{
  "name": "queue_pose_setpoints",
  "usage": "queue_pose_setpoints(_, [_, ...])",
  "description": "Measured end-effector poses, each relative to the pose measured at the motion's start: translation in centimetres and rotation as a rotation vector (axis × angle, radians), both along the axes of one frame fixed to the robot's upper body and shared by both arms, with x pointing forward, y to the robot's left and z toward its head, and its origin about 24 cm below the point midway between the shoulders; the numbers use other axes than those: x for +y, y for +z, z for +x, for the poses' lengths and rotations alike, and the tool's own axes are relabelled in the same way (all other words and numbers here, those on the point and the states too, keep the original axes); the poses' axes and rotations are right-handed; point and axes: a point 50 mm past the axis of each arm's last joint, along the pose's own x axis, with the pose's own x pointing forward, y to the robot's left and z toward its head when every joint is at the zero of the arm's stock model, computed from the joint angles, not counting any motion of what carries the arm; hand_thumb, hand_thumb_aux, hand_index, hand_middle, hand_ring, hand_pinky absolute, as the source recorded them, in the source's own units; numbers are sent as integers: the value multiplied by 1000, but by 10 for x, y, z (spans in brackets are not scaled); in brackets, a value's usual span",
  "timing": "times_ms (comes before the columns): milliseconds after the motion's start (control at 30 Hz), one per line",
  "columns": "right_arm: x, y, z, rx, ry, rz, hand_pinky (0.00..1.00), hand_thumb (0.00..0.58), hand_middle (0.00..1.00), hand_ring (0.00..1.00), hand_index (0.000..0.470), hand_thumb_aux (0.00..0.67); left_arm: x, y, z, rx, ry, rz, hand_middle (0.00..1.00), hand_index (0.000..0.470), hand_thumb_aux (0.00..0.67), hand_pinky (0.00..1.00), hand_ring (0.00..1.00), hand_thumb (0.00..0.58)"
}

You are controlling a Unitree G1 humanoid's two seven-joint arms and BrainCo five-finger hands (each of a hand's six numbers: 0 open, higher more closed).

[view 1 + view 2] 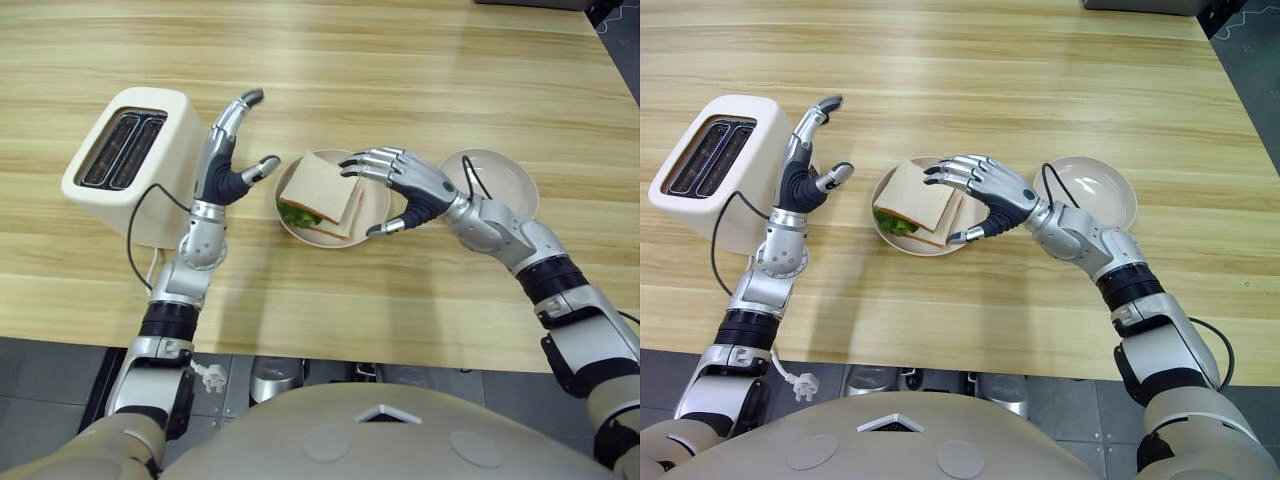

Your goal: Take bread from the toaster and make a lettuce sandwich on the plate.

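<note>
A cream toaster [128, 160] stands at the left of the wooden table, and I see no bread in its two dark slots. On the beige plate [378, 196] lies a sandwich [322, 190]: two slices of bread with green lettuce [297, 213] showing at the lower left edge. My left hand [228, 155] is raised between the toaster and the plate, fingers spread, holding nothing. My right hand [408, 186] hovers over the plate's right side, fingers spread just beside the top slice, holding nothing.
A second, bare beige plate [505, 180] sits to the right, partly behind my right wrist. The toaster's white cord [135, 235] runs down toward the table's front edge. Bare wood stretches across the far side of the table.
</note>
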Motion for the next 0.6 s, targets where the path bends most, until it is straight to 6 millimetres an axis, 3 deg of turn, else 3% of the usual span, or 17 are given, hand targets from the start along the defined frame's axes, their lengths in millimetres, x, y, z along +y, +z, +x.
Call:
queue_pose_setpoints(133, [-4, -8, -5, 64, 17, -55, 1000, 580, 1000, 1000, 460, 670, 3, -5, -9, 32, -83, 94, 1000, 460, 670, 1000, 1000, 580])
queue_pose_setpoints(300, [-7, -29, -14, 174, 54, -223, 1000, 580, 1000, 1000, 460, 670, -11, -19, -29, 138, -337, 298, 1000, 460, 670, 1000, 1000, 580])
queue_pose_setpoints(600, [16, -78, -39, 381, 131, -415, 1000, 580, 1000, 1000, 460, 670, -20, -80, -60, 649, -596, 581, 1000, 460, 670, 1000, 1000, 580])
